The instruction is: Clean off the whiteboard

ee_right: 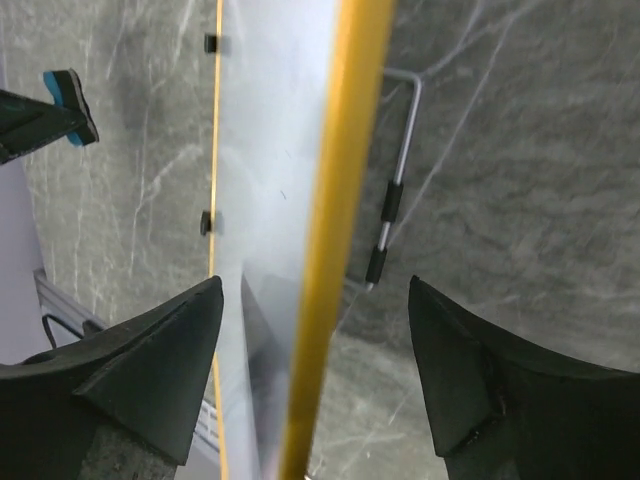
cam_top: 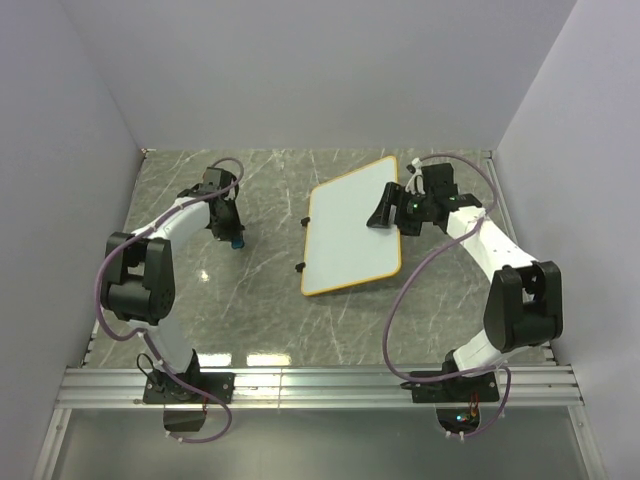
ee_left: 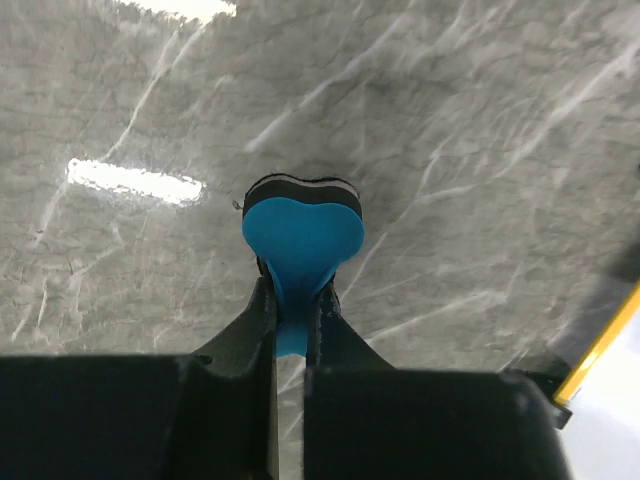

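The whiteboard point(cam_top: 350, 228) lies in the middle of the table, white with an orange-yellow rim and two black tabs on its left edge; I see no marks on it. My left gripper point(cam_top: 232, 234) is to its left, above the table, shut on a small blue eraser point(ee_left: 302, 232) with a dark felt face. My right gripper point(cam_top: 392, 208) is open, its fingers astride the board's right rim point(ee_right: 335, 250), not touching it. The right wrist view also shows the board's face point(ee_right: 265, 150) and the eraser point(ee_right: 68, 100) far off.
The table is grey marble point(cam_top: 200, 290). A thin metal wire stand with black sleeves point(ee_right: 393, 195) shows beside the board's rim. Grey walls close the left, back and right. An aluminium rail point(cam_top: 320, 385) runs along the near edge.
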`<move>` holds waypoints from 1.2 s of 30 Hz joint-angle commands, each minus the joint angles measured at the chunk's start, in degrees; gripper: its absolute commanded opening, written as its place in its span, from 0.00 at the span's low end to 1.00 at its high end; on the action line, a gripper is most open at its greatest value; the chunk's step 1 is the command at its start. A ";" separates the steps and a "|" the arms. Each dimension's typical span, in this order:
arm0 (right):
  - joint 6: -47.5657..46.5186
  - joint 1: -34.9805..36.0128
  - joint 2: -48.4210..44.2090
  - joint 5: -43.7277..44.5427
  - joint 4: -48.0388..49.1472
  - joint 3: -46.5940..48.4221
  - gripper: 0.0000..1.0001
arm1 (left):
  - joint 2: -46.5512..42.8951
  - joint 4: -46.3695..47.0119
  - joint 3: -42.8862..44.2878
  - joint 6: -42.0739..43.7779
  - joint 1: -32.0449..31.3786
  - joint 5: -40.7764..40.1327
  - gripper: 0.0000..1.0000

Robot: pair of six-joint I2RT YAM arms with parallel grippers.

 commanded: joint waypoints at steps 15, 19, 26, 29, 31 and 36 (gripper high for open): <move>-3.63 -0.37 -13.63 11.15 -13.63 14.43 0.99 | 3.59 -0.29 -3.19 -0.22 1.30 2.46 0.16; -2.40 -1.34 -17.24 11.69 -13.02 11.71 0.99 | 5.79 -0.03 -4.42 -0.14 1.38 3.69 0.36; -1.08 -1.34 -26.46 11.42 -11.79 5.12 1.00 | 1.93 -1.25 -3.29 0.21 1.38 4.93 0.83; -0.82 -1.26 -29.90 10.72 -10.92 2.05 1.00 | -1.23 -3.10 -2.23 -0.40 1.30 3.79 0.99; -0.55 -1.34 -32.71 9.49 -11.00 0.98 1.00 | -4.29 -4.42 -2.05 -1.63 1.30 3.08 0.99; 2.51 0.32 -39.82 6.15 -12.05 -2.27 1.00 | -11.94 -7.14 -3.11 -6.36 0.95 2.64 0.99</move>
